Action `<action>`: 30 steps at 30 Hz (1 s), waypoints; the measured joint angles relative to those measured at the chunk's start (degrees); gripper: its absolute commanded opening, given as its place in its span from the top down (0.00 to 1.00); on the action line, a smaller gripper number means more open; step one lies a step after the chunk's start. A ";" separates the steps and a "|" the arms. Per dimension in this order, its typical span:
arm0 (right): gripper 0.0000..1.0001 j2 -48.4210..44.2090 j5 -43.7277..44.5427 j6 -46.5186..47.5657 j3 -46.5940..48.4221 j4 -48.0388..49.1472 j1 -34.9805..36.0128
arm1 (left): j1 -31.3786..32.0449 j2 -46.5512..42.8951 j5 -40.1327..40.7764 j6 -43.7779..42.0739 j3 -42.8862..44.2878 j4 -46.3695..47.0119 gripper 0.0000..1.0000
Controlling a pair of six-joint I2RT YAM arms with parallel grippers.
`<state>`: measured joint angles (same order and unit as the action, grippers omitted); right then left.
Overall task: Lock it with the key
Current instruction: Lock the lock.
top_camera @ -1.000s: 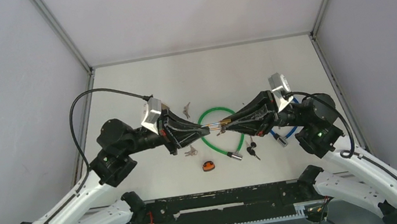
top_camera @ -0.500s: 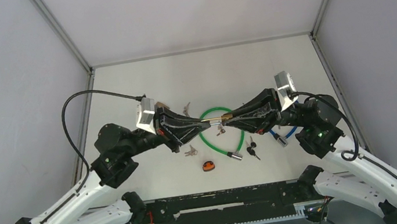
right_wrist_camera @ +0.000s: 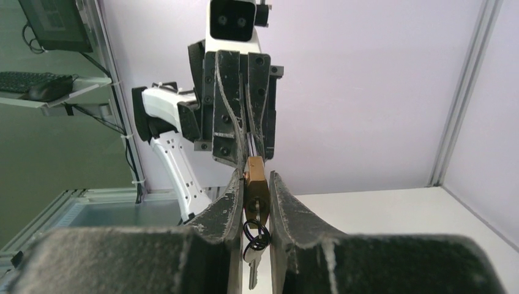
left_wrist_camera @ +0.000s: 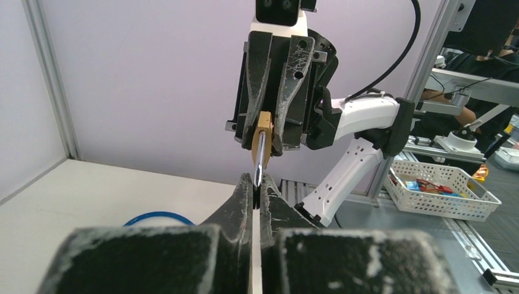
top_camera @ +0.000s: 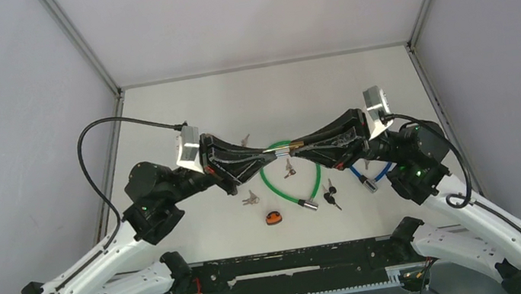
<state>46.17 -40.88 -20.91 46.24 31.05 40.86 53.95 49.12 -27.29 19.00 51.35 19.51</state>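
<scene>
**Brass padlock held in the air between both grippers**

Brass body of the padlock (right_wrist_camera: 256, 184) sits clamped between the fingers of my right gripper (right_wrist_camera: 256, 177), with the keys (right_wrist_camera: 253, 248) hanging on their ring from its near end, down between the fingers. From the far end a steel shackle (left_wrist_camera: 259, 159) runs straight to my left gripper (left_wrist_camera: 256, 187), whose fingers are pinched tight on its tip. From above, the two grippers meet nose to nose over the middle of the table (top_camera: 274, 99), well above the surface, with the padlock bridging them.

Right below the meeting point lies the green cable (top_camera: 266, 181) in a loop, its metal end toward the near edge. Loose keys (top_camera: 251, 197) lie just left of the loop under my left arm, a black-headed pair (top_camera: 331, 197) just right of it. An orange piece (top_camera: 274, 218) sits near the front edge. The blue cable (top_camera: 363, 176) curls under my right wrist.

Open tabletop stretches from the grippers to the back edge and out to both side edges. Frame posts (top_camera: 77, 42) rise at the back corners and grey walls (top_camera: 7, 113) close in the sides. My elbows hang inside the side edges, the right one nearer its edge
</scene>
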 measured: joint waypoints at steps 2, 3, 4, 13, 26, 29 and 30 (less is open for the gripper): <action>1.00 0.74 0.57 0.20 1.49 -0.83 0.33 | 0.04 0.83 -0.07 0.11 0.00 2.16 1.00; 1.00 0.98 0.66 0.39 1.75 -0.87 0.72 | 0.20 1.33 -0.31 0.22 0.00 2.75 1.00; 1.00 0.98 1.33 0.42 1.81 -0.90 0.61 | 0.31 1.92 -0.28 0.52 -0.02 3.69 1.00; 1.00 -1.05 2.47 1.38 1.81 -1.36 -0.76 | 1.86 5.01 0.17 0.50 -0.02 9.81 1.00; 1.00 -2.01 1.44 4.04 0.92 -13.07 -2.27 | -1.97 2.01 -4.44 -6.19 -0.02 -8.87 0.54; 1.00 -1.49 1.40 4.04 0.72 -14.67 -2.27 | -3.87 0.63 -5.11 -8.37 -0.02 -14.16 0.46; 1.00 -1.40 1.36 4.02 0.72 -14.80 -2.27 | -4.37 0.17 -5.46 -9.11 0.00 -15.43 0.44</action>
<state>44.77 -39.53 -16.88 46.96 16.25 38.59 49.58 49.30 -32.75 9.89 51.35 4.08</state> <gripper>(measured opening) 0.213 0.499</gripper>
